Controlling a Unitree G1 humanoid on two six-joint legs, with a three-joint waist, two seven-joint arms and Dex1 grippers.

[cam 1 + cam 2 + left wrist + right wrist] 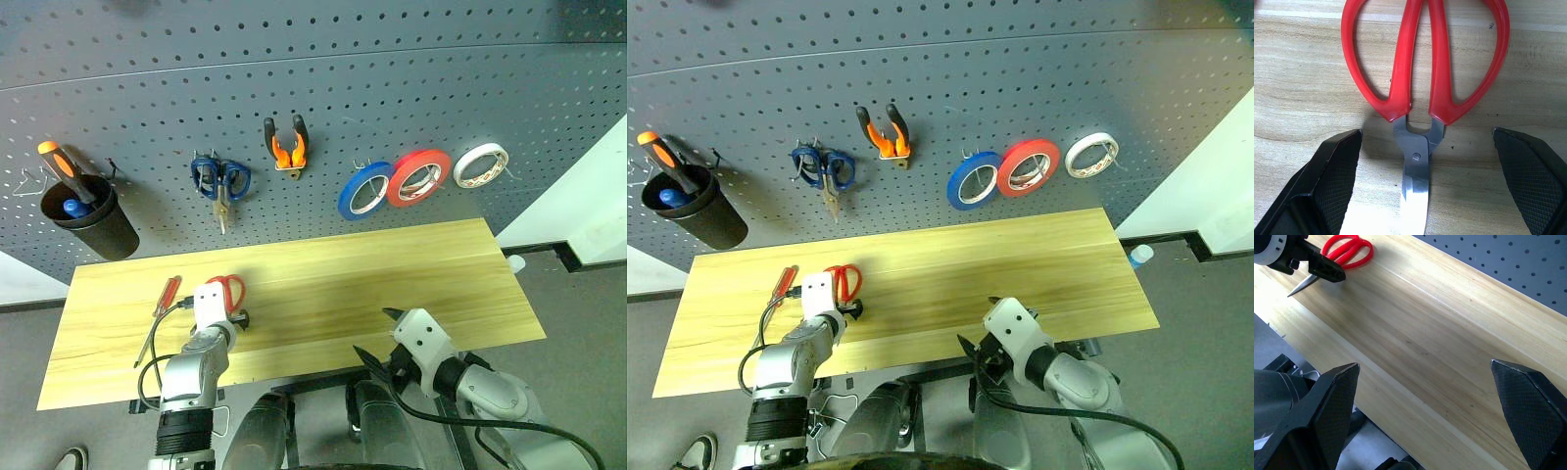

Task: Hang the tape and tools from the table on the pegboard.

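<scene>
We're lining up on the scissors [1425, 73]: left gripper [1432, 183] spread wide, pivot between its fingers. Next we'd close. Right gripper [1425, 416] open, empty.

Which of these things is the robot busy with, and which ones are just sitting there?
Part of the job:
- blue tape, already hung
- pliers, already hung
- red scissors, on the table
- red screwdriver, on the table
- pegboard

Just there:
- blue scissors
- red-orange roll
- white roll
- black cup
</scene>
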